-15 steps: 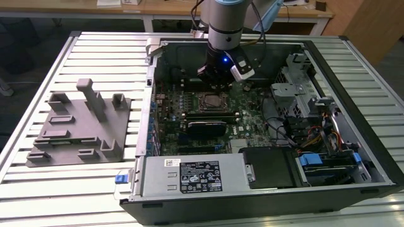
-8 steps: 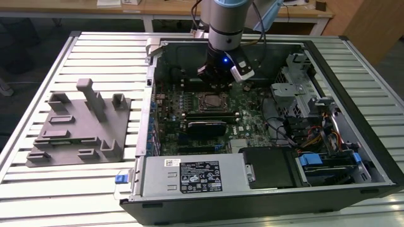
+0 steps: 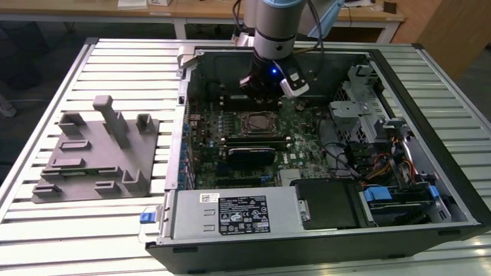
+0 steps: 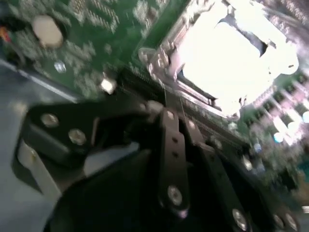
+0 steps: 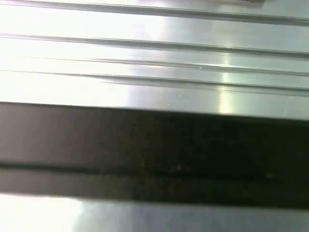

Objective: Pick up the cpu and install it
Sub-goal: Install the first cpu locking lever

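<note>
My gripper (image 3: 259,100) hangs inside the open computer case, just above and slightly behind the dark square socket frame (image 3: 257,122) on the green motherboard (image 3: 303,144). In the second wrist view the gripper's (image 4: 166,110) black linkage reaches toward the socket frame (image 4: 164,63). A bright silvery square plate, the cpu (image 4: 227,53), lies flat within that frame. Nothing shows in the gripper's grasp.
A large grey plastic tray (image 3: 77,172) with upright posts sits on the slatted metal table (image 3: 92,236) at the exterior view's left. The case walls (image 3: 184,115), a power supply (image 3: 230,215), drive cage (image 3: 368,98) and cables (image 3: 376,167) ring the motherboard. Memory slots (image 3: 249,140) lie beside the socket.
</note>
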You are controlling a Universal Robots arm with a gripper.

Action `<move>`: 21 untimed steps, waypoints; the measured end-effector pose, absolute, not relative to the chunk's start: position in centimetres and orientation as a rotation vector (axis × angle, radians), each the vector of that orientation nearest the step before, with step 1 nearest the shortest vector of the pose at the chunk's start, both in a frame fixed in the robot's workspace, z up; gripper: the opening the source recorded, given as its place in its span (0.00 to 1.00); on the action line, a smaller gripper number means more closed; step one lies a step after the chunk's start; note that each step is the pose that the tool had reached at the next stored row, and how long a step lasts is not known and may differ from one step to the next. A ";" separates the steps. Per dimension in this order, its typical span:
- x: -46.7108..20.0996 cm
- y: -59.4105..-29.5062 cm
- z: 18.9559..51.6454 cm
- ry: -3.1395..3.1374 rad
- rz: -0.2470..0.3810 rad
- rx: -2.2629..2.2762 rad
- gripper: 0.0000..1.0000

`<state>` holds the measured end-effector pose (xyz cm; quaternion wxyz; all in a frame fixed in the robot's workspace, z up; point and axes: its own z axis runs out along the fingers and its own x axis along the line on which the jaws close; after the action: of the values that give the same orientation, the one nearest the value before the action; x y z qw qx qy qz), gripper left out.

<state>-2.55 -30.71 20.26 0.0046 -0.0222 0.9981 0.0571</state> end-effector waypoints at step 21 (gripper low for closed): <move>-2.4 -31.6 20.9 3.129 0.179 -0.069 0.11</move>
<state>-2.36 -31.62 20.85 0.0031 -0.0222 0.9981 0.0572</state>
